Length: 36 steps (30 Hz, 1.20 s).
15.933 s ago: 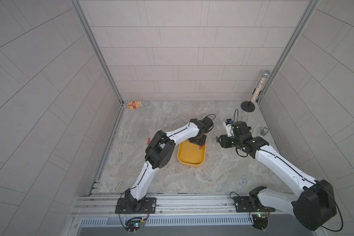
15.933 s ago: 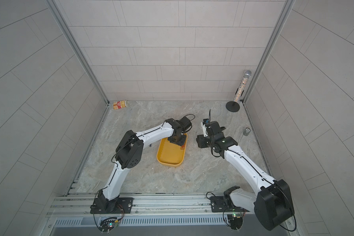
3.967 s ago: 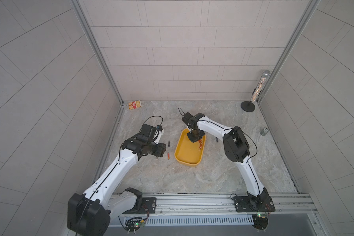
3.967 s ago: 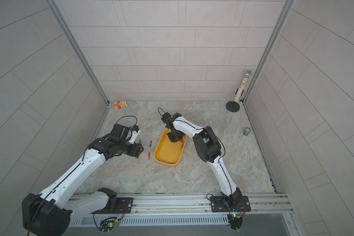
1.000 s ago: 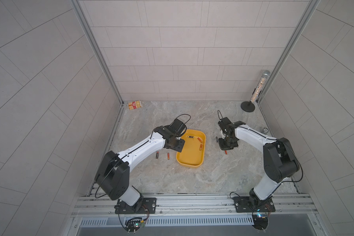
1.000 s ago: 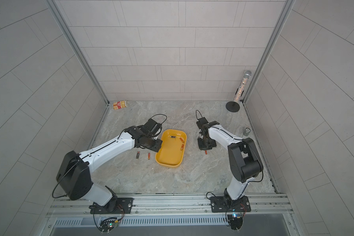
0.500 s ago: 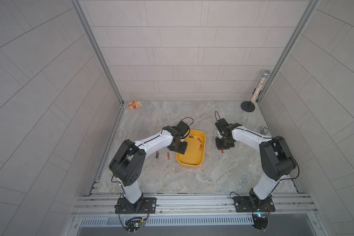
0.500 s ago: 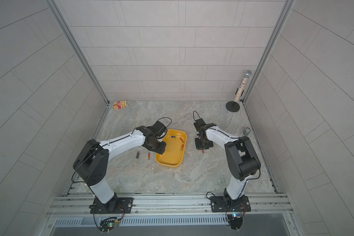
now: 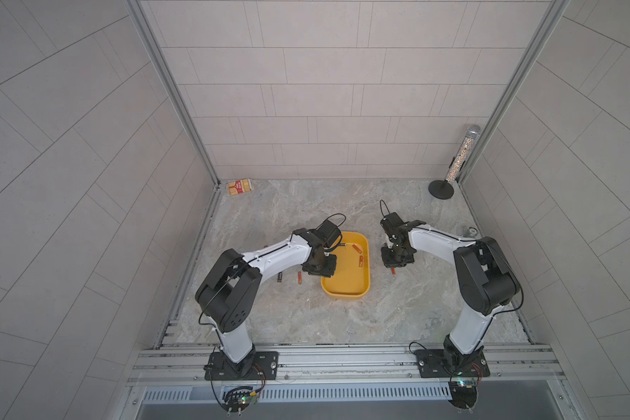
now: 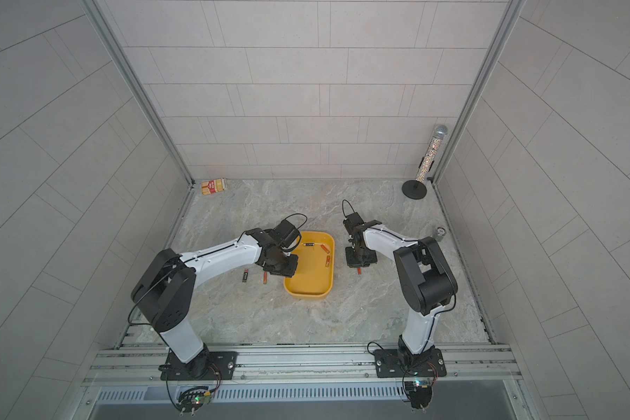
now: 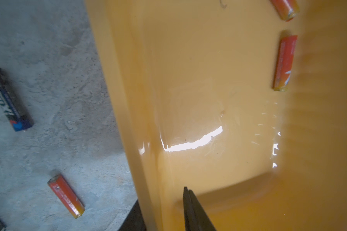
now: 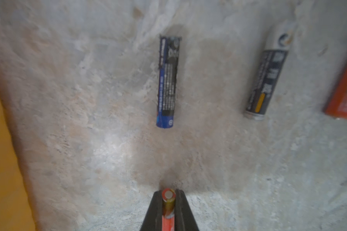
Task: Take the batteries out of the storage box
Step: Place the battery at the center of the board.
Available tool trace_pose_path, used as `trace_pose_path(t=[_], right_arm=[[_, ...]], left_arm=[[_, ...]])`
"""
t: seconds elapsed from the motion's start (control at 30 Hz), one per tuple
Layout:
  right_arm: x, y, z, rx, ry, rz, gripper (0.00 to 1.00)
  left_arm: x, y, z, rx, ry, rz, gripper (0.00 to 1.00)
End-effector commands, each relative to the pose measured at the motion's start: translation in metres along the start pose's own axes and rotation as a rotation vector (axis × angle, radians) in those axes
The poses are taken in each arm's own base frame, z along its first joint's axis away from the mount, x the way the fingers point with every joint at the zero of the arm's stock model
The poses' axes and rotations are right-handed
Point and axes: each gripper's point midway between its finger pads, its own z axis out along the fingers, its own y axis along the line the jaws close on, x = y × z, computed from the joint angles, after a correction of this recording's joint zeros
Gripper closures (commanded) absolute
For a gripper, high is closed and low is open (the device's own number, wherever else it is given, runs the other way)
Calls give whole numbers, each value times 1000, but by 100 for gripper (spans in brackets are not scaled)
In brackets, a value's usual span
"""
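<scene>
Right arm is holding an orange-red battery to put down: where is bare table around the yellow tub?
Free: marble table between the shallow yellow plastic tub and the metal rail, and behind the tub. Crowded: right of it, blue cylindrical battery and grey-black battery; left, black battery and orange battery.

Soft even light; glare inside the storage box (image 11: 192,144); blurred wrist views.

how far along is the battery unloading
Done: batteries lie out on the table, including a blue battery and a black battery. In hand: the right gripper is shut on an orange-red battery. Still to do: the yellow storage box holds two orange batteries and a dark battery.
</scene>
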Motion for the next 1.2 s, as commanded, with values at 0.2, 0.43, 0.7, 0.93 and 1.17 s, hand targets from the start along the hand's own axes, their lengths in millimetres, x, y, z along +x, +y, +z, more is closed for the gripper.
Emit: trace_pose_path(t=[0.2,0.43,0.7,0.93,1.17], right_arm=[[4,0,9,6,22,21,100],[4,-3,11,23,28,20,96],[2,-4,0,28,15,17,77],[-6,-7,-33,53,-11,-20,67],[-26,31,-106,79,-153,-155,64]], left_arm=[[10,-19,3,52,-20,-96,67],[7,0,-7,-101,-32,-8,67],[0,9,-15,-177,-36,54,77],[-1,7,-18,-169,-39,58,71],[-10,0,-52,-135,-120,58,58]])
